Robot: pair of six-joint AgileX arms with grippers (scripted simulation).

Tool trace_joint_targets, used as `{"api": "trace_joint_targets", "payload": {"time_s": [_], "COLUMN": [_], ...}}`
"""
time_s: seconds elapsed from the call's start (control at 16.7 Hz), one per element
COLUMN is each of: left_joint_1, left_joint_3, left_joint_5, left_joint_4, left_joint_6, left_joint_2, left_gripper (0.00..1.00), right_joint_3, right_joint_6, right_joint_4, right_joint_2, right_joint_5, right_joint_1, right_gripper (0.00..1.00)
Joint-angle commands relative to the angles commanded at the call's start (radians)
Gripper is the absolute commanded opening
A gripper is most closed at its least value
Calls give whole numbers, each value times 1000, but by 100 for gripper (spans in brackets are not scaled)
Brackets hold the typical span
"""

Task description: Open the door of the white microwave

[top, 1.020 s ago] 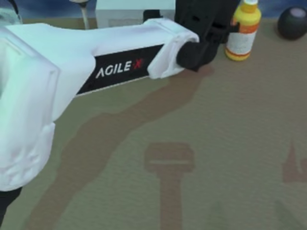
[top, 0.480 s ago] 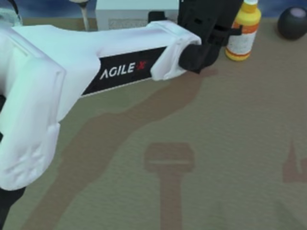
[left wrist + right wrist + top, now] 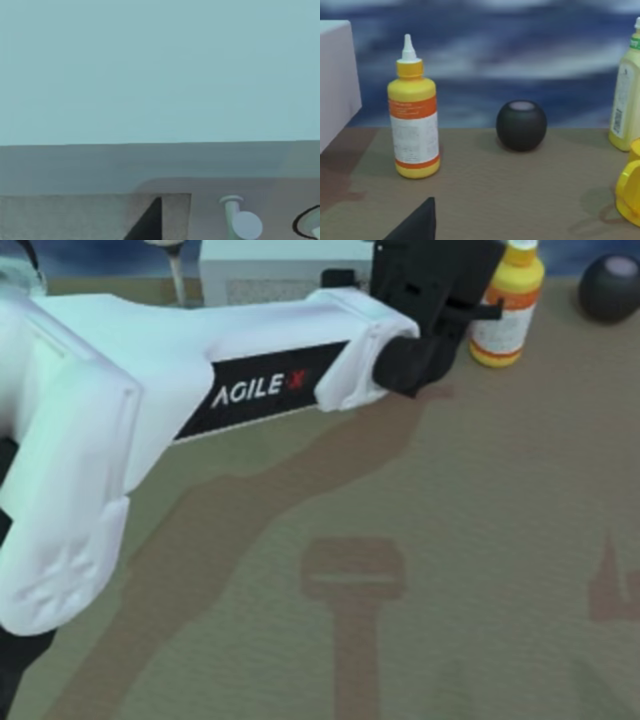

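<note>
Left arm reaches across the counter (image 3: 450, 540) to the white microwave (image 3: 285, 265) at the far edge, left of centre. Left hand (image 3: 435, 300) sits at the microwave's right front, beside the yellow bottle (image 3: 508, 305); cannot tell if it is clenched or released. The door (image 3: 90, 217) is seen close up next to a knob (image 3: 245, 225). Right hand not visible. Dark sphere (image 3: 608, 287) stands far right.

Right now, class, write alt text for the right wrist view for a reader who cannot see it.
A yellow bottle with an orange label stands upright on a brown table, beside a dark round ball. A white box corner, another pale bottle and a yellow cup sit at the edges.
</note>
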Motion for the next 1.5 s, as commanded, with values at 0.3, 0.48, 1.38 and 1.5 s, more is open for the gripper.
{"api": "trace_joint_targets", "payload": {"time_s": [0.3,0.48,1.38,1.5], "left_joint_1": [0,0,-36,-36], "left_joint_3": [0,0,-134,-134], "left_joint_5": [0,0,-32,-32], "left_joint_4": [0,0,37,37], "left_joint_6": [0,0,-25,-25], "left_joint_2": [0,0,-82,-82], "left_gripper": [0,0,0,0], "right_joint_3": [0,0,0,0], "right_joint_6": [0,0,0,0], "right_joint_4": [0,0,0,0], "right_joint_2": [0,0,0,0], "right_joint_5": [0,0,0,0], "right_joint_1": [0,0,0,0], "right_gripper": [100,100,100,100]}}
